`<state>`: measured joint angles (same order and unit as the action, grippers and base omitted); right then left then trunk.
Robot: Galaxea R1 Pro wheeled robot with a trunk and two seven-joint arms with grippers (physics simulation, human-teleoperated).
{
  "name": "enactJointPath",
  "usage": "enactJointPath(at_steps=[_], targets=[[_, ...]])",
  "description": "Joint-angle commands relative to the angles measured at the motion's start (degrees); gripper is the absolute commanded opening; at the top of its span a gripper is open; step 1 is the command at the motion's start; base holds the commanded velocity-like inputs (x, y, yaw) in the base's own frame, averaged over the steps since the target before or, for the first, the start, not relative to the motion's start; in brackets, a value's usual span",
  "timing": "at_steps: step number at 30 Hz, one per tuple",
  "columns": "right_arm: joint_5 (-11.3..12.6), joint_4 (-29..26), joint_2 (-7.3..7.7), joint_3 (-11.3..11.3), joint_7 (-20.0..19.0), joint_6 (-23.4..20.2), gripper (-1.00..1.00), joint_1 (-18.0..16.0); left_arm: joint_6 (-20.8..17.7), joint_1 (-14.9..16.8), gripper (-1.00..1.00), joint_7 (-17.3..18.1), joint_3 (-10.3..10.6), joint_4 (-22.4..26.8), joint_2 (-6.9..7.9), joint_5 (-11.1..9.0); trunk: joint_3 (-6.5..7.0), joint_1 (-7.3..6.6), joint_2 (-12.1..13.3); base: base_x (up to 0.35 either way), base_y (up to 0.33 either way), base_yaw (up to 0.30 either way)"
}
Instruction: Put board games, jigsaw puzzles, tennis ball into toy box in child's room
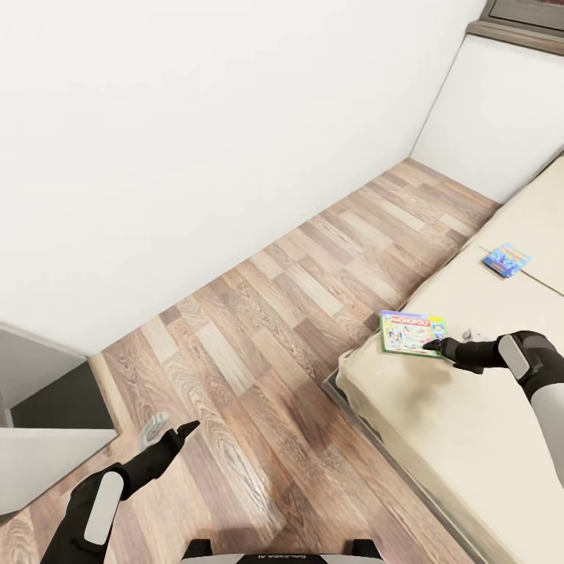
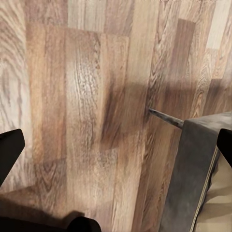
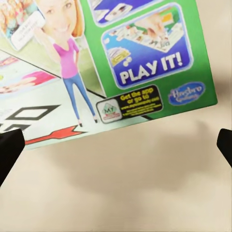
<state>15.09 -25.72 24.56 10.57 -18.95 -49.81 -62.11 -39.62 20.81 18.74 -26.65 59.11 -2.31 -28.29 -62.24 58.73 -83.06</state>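
Observation:
On the beige bed [image 1: 470, 423] lie two board games. The green-edged one [image 1: 413, 331] with a colourful picture sits near the mattress's corner, and the small blue one [image 1: 506, 259] is farther back. My right gripper [image 1: 439, 345] hovers open at the green game's near edge. In the right wrist view the printed box [image 3: 111, 63] lies just ahead of the spread fingertips [image 3: 8, 150], over bare mattress. My left gripper [image 1: 171, 432] is open and holds nothing, high over the wood floor [image 2: 87, 96]. The toy box, jigsaw puzzles and tennis ball are out of view.
A white wall runs along the far side of the plank floor [image 1: 298, 313]. A white panel with a dark-grey surface [image 1: 55, 403] stands at the left. The bed's grey frame corner [image 2: 193, 179] is well away from the left gripper. A dark ledge [image 1: 517, 31] sits high at the back.

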Motion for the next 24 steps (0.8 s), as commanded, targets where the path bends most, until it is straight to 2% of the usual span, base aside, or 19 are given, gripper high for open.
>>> enactJointPath(at_steps=[1,10,17,24], targets=[[-0.43,-0.03,-0.01,0.33,-0.34,-0.25,1.00,-0.03,-0.46,0.04,1.00,0.16,-0.24,0.04,-0.07,-0.10,-0.03,0.00,-0.02,-0.001,0.000,0.040],[-0.48,-0.03,0.43,0.38,-0.01,0.13,1.00,-0.08,-0.46,0.04,1.00,0.21,-0.24,0.04,-0.07,-0.10,-0.03,0.00,-0.02,0.000,0.000,0.023],[-0.44,-0.01,2.21,0.48,0.19,2.19,1.00,-0.10,-0.46,0.03,1.00,0.22,-0.24,0.04,-0.07,-0.10,-0.03,0.00,-0.02,0.000,0.000,0.007],[-0.43,0.03,3.16,1.41,0.28,4.15,1.00,-0.11,-0.46,0.02,1.00,0.20,-0.24,0.04,-0.07,-0.10,-0.03,0.00,-0.02,0.000,0.000,0.003]])
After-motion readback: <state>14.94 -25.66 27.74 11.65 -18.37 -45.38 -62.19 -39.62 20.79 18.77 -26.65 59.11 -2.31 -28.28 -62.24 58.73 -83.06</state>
